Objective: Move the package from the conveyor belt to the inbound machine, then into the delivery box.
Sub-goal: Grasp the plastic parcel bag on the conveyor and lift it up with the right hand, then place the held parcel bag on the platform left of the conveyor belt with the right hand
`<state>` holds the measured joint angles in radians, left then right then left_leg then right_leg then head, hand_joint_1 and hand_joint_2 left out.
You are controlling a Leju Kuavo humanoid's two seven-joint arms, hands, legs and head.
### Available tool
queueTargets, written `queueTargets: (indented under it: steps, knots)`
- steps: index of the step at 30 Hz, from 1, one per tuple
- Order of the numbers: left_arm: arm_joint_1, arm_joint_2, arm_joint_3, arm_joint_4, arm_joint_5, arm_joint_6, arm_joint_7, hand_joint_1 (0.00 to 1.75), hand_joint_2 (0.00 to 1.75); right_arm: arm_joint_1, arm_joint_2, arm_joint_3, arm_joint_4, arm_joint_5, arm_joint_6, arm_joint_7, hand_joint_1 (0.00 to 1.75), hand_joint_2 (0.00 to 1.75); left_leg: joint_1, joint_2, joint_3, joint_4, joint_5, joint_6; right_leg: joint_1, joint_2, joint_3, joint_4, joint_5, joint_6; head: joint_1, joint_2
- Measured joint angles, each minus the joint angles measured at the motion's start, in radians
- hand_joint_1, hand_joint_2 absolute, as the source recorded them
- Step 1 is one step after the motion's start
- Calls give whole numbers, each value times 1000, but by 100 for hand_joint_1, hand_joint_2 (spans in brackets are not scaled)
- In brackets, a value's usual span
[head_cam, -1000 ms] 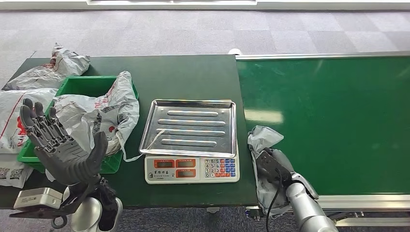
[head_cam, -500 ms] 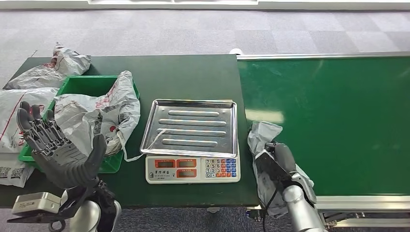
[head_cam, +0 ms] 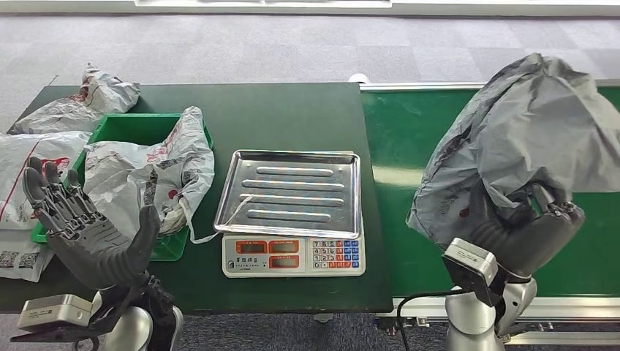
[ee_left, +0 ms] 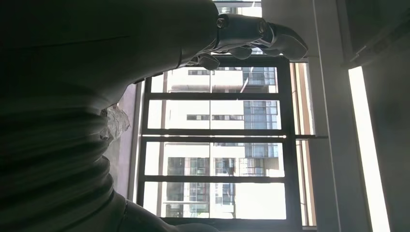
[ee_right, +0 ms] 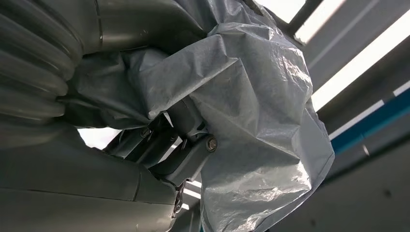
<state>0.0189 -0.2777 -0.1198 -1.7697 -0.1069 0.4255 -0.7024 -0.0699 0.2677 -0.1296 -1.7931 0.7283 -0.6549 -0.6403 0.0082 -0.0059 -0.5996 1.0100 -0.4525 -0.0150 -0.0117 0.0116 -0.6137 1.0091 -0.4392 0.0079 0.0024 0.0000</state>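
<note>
R hand (head_cam: 537,238) grasps grey package (head_cam: 523,139) from beneath, fingers wrapped in the film; pkg is lifted off conveyor belt (head_cam: 409,139), at right of frame; wrist view confirms fingers (ee_right: 186,145) bunched in the plastic, bulk of bag draping over them. L hand (head_cam: 91,234) is released, fingers spread, palm up, lower left of frame; holds nothing.

Step in hand, by my reading: carry pkg across to scale tray (head_cam: 289,191), centre of frame, which I take to be the inbound machine. To do it well: keep grip firm, as film is slack and the load may slide within it; keep pkg high enough to pass tray rim; set down mid-tray so no part overhangs onto keypad (head_cam: 333,254) or table (head_cam: 285,110); let go only once it sits flat.

Surroundings: green bin (head_cam: 139,128) at left, presumably the delivery box, already has a white printed bag (head_cam: 150,175) spilling over its rim towards the tray; more bags (head_cam: 95,95) at upper left and along left edge. Obstruction: path to tray looks open; bin looks crowded for the later drop, and the overhanging bag lies just beside tray's left edge.
</note>
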Motion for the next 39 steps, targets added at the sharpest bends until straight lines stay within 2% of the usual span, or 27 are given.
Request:
queueTargets:
  steps: [5,12,16,18,21,25,30,37,38,39]
  knots:
    - [-3,-1,-4,4,-1,7,6,0,175,-9,38,9,-55,-18,-29,0,175,175,0,0,1,0,0,0,0,0,1,0,0,0,0,0]
    - [-25,-1,-15,31,7,7,11,0,175,-90,39,96,24,-55,-13,56,175,175,0,1,1,0,2,0,0,0,2,0,1,-1,0,0]
    - [-57,-1,-44,57,24,4,10,0,175,-237,44,169,224,-56,27,123,175,175,0,5,0,0,3,0,0,4,1,0,3,-1,0,0]
    - [-75,-1,-66,75,31,4,9,0,175,-324,51,207,359,-70,14,134,175,175,0,4,2,0,5,1,0,4,1,0,4,-1,0,0]
    - [-85,-1,-86,94,36,6,8,0,175,-397,57,243,488,-88,1,135,175,175,0,0,1,0,7,0,1,0,1,0,5,-1,0,0]
    - [-90,-1,-93,107,38,7,6,0,175,-435,57,271,569,-96,-1,138,175,175,0,-1,0,0,7,0,0,0,0,0,5,-1,0,0]
    - [-95,0,-106,119,48,13,1,0,175,-496,70,301,674,-76,25,182,175,175,0,0,-1,0,6,0,0,0,-1,0,5,-1,0,0]
    - [-108,0,-111,127,58,27,0,0,175,-564,94,380,822,-150,22,194,175,175,0,0,-1,0,7,0,1,0,-2,0,5,-1,0,0]
    - [-110,0,-111,129,58,27,0,0,175,-567,95,390,837,-156,23,194,173,175,0,0,-1,0,7,0,1,0,-2,0,5,-1,0,0]
    - [-112,0,-111,130,58,27,0,0,175,-570,96,400,854,-160,25,194,155,175,0,0,-1,0,7,0,1,0,-2,0,5,-1,0,0]
